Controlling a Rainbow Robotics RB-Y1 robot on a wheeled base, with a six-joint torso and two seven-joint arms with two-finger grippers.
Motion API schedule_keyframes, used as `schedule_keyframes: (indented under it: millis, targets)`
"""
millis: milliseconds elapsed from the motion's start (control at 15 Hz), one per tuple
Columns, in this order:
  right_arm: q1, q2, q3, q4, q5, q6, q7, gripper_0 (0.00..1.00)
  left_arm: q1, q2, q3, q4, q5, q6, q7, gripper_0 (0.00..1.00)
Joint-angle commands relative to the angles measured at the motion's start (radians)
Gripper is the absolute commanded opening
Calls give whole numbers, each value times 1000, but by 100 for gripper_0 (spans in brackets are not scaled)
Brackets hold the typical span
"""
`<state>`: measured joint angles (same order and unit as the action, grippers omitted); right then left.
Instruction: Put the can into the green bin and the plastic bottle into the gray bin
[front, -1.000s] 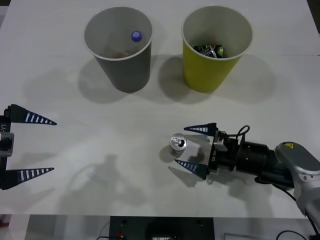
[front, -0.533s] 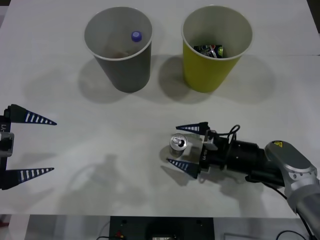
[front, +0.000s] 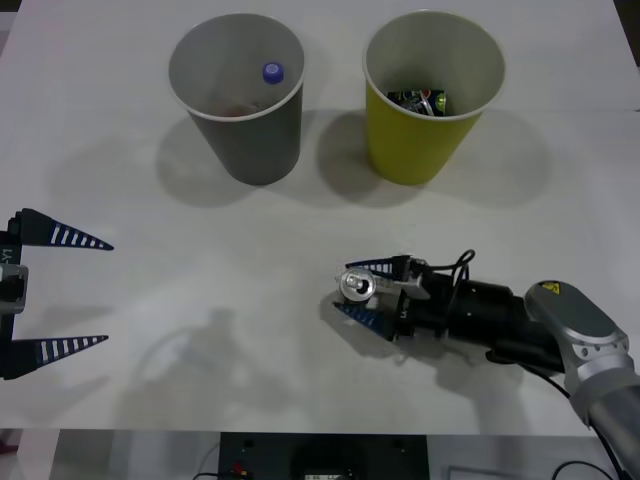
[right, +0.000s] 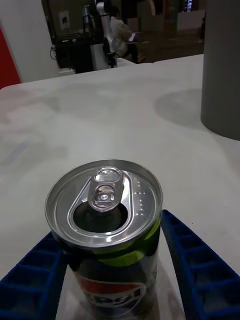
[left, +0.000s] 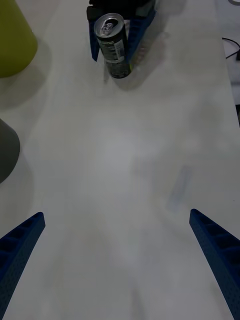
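Observation:
The can (front: 355, 287) stands upright on the white table, silver top and pull tab up. My right gripper (front: 342, 287) reaches in from the right, and its blue fingers are closing toward the can's sides; the right wrist view shows the can (right: 105, 200) between them. The left wrist view has the can (left: 112, 45) between those fingers (left: 139, 32). The gray bin (front: 250, 140) at the back holds the plastic bottle, whose blue cap (front: 272, 72) shows inside. The green bin (front: 420, 150) stands to its right. My left gripper (front: 107, 292) waits open at the left edge.
Dark cans (front: 420, 100) lie inside the green bin. The gray bin's wall (right: 222, 65) rises beyond the can in the right wrist view. Open tabletop lies between my left gripper (left: 116, 216) and the can.
My right gripper slid left around the can and its fingers are closing from a wide gap toward the can's sides. The left arm has not moved.

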<state>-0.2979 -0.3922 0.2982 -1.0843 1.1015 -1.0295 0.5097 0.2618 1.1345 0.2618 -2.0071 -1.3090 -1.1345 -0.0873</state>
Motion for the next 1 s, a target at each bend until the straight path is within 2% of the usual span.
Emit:
schedule_keyframes:
  millis: [67,600,800,1000]
  targets:
    - [-1,0,4,0,-3,0,-2,0,0,0,0,0,0,0,0,100]
    - [-1,-14,12,-39,-9,-3,-31,0,0,0,0,0,0,0,0,100]
    - [13,-66,25,-129,-8,3,-171,0,0,0,0,0,0,0,0,100]
    - [59,-155,16,-286,54,40,-378,0,0,0,0,0,0,0,0,100]
